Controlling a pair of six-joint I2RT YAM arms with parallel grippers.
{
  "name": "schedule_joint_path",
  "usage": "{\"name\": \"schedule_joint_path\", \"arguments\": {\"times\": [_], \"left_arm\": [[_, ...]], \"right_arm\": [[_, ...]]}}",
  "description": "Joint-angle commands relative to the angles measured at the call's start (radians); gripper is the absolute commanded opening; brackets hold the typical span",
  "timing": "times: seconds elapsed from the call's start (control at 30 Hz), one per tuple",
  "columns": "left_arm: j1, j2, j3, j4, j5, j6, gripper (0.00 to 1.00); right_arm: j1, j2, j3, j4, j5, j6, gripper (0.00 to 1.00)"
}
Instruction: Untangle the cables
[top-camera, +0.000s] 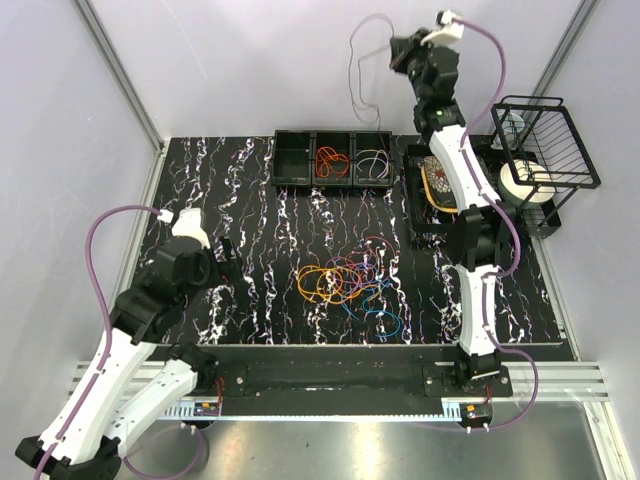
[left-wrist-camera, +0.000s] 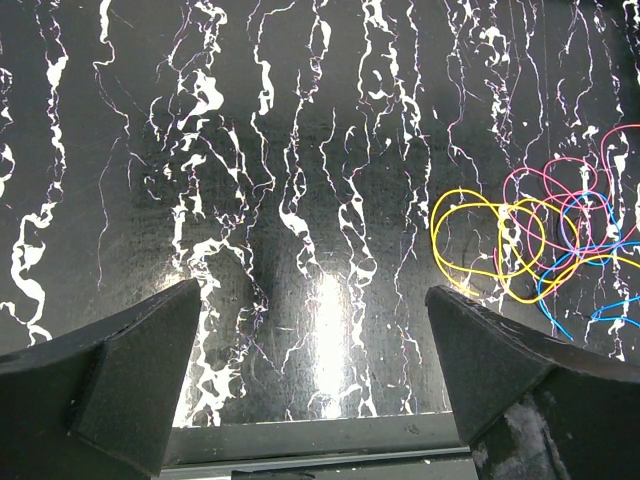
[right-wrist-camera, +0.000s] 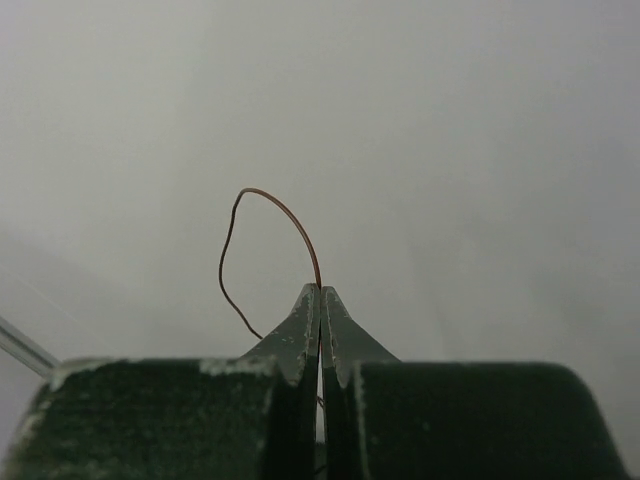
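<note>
The right gripper was raised at the top of the overhead frame. Its fingers were pressed together on one thin cable, which hung as a loop before the white wall. Its colour was hard to judge, perhaps dark red. The left gripper hovered well above the table at the left, fingers wide apart and holding nothing. More cables lay tangled in the table's centre, and some lay in the tray at upper centre.

Coloured cables heaped, tangled; one cable aloft.
</note>
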Motion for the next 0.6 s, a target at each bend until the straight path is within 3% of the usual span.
{"name": "schedule_joint_path", "arguments": {"times": [0.0,0.57], "left_arm": [[0.008,0.006,-0.005,0.057,-0.002,0.003,0.98],[0.012,0.003,-0.005,0.059,0.003,0.005,0.98]], "right_arm": [[-0.004,-0.136,-0.236,0.150,-0.001,0.022,0.00],[-0.006,-0.371,-0.674,0.254,0.075,0.008,0.00]]}}
